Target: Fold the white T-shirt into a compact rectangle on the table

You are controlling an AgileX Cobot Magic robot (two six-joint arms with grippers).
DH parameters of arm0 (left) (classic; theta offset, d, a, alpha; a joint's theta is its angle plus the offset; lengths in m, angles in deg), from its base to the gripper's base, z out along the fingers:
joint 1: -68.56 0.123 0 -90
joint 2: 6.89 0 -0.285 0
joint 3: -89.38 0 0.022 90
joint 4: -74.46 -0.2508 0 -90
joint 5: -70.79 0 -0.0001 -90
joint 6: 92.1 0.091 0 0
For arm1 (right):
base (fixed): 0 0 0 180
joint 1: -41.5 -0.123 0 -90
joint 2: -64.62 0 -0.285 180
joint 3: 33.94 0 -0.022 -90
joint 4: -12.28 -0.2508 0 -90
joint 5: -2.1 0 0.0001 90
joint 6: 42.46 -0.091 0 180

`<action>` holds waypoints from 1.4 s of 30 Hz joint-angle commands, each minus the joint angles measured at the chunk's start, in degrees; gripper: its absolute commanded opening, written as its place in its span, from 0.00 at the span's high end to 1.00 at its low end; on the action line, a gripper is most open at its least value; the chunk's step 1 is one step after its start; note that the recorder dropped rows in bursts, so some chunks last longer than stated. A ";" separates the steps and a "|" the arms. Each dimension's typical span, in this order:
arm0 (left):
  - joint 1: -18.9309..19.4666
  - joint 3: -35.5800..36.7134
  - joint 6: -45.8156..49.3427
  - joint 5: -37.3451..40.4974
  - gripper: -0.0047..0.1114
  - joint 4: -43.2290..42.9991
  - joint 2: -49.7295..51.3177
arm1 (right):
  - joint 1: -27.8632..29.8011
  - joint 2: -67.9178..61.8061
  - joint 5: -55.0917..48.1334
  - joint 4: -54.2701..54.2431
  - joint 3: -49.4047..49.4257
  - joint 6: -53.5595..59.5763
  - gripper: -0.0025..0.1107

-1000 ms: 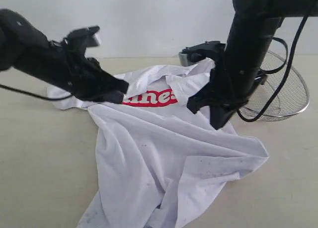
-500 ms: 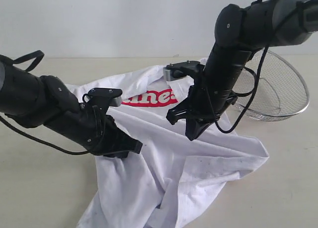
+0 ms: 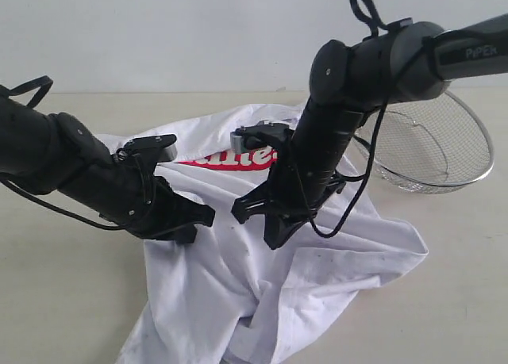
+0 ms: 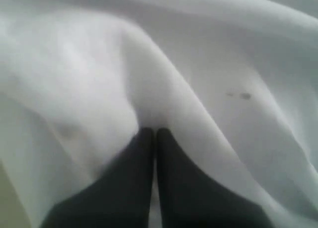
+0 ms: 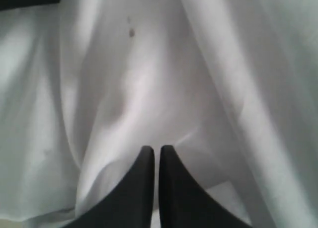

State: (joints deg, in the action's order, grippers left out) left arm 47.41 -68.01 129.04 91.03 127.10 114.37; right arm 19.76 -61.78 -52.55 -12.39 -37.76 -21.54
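Note:
The white T-shirt [image 3: 317, 261] lies crumpled on the table [image 3: 63, 300], with part of its red lettering [image 3: 238, 159] showing between the two arms. My left gripper [image 3: 202, 218] is low over the shirt's left half, below the lettering. In the left wrist view the left gripper [image 4: 155, 131] is shut, its tips against a ridge of white cloth [image 4: 223, 64]. My right gripper [image 3: 263, 227] hangs over the shirt's middle. Its wrist view shows the right gripper [image 5: 159, 148] shut, tips at wrinkled cloth [image 5: 149, 64]. No cloth shows between either pair of jaws.
A round silver wire-mesh basket [image 3: 432, 154] stands on the table at the back right, close behind the right arm. Bare beige tabletop shows to the left of the shirt and to its right front. A white wall runs behind the table.
Both arms have come down and toward the front over the shirt. The right gripper swung left toward the middle; the left moved from the lettering to the shirt's left half. Both stayed shut.

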 commanded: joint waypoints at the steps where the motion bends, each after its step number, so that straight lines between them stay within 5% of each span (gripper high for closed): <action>1: 1.28 1.41 0.92 -0.88 0.92 -3.12 0.89 | -1.46 -1.45 -1.61 0.00 -0.19 -0.64 0.98; 10: 1.28 1.41 0.92 -1.19 0.92 -4.07 0.74 | -1.83 -2.55 -15.32 6.24 3.40 -3.86 0.98; 17: 1.28 1.41 0.92 -2.29 0.92 -4.42 0.74 | -1.83 0.47 -15.32 11.90 11.97 -9.01 0.98; 25: 1.28 1.41 0.92 -2.86 0.92 -4.43 0.74 | -1.83 13.92 -15.32 21.28 27.77 -19.19 0.98; 34: 1.28 1.30 0.92 -2.88 0.92 -4.43 0.74 | -1.83 33.66 -15.32 26.53 32.87 -22.77 0.98; 42: 1.28 1.29 0.92 -2.42 0.92 -4.43 0.74 | -1.83 28.06 3.23 15.50 28.76 -20.34 0.98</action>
State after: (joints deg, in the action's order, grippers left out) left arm 48.04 -67.81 129.54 89.78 125.26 113.67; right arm 18.07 -29.80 -53.47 4.90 -7.42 -42.90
